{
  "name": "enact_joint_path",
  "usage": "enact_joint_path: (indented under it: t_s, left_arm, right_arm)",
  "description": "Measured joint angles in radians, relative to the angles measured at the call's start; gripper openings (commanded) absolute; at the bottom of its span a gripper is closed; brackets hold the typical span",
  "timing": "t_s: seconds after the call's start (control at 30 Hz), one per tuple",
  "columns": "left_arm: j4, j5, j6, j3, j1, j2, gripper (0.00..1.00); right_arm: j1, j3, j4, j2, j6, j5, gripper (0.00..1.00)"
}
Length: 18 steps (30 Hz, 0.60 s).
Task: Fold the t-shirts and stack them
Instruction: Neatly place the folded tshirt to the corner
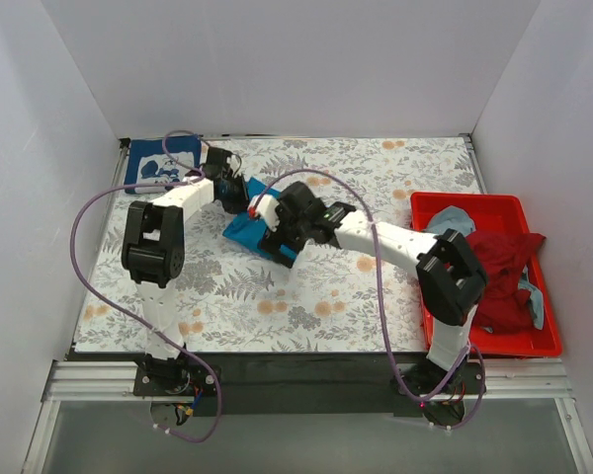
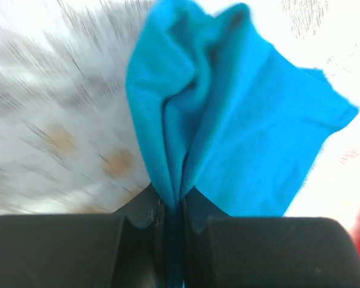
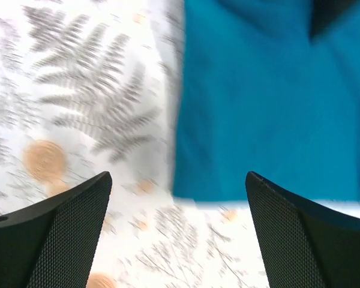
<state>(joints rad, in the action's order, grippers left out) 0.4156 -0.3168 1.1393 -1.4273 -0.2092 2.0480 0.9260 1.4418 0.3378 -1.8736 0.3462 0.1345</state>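
Observation:
A teal-blue t-shirt [image 1: 249, 229] lies folded at the table's middle. My left gripper [image 1: 239, 196] is shut on a bunched fold of it, and the cloth [image 2: 228, 138] hangs out from between the jaws in the left wrist view. My right gripper [image 1: 275, 235] is open and empty, just above the shirt's near edge [image 3: 270, 108]. A navy t-shirt with a white graphic [image 1: 161, 163] lies folded at the back left. A dark red t-shirt [image 1: 499, 267] and a pale blue-grey one [image 1: 451, 219] lie in the bin.
A red plastic bin [image 1: 519, 345] stands at the right edge of the table. The floral tablecloth [image 1: 326, 286] covers the table. White walls close in the left, back and right sides. Purple cables loop over both arms.

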Motion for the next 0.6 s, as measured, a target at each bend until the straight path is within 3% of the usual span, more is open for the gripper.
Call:
enact_joint_path:
  t_s: [0.23, 0.47, 0.6]
  left_arm:
    - [0.092, 0.188, -0.339, -0.32, 0.037, 0.116, 0.0]
    - [0.111, 0.255, -0.517, -0.638, 0.109, 0.244, 0.0]
    - [0.104, 0.268, -0.582, -0.712, 0.146, 0.267, 0.0]
  right_arm:
    - [-0.194, -0.068, 0.015, 0.128, -0.007, -0.002, 0.98]
    - [-0.214, -0.1, 0.032, 0.151, -0.003, -0.004, 0.98]
    - [-0.214, -0.107, 0.037, 0.151, -0.003, -0.003, 0.98]
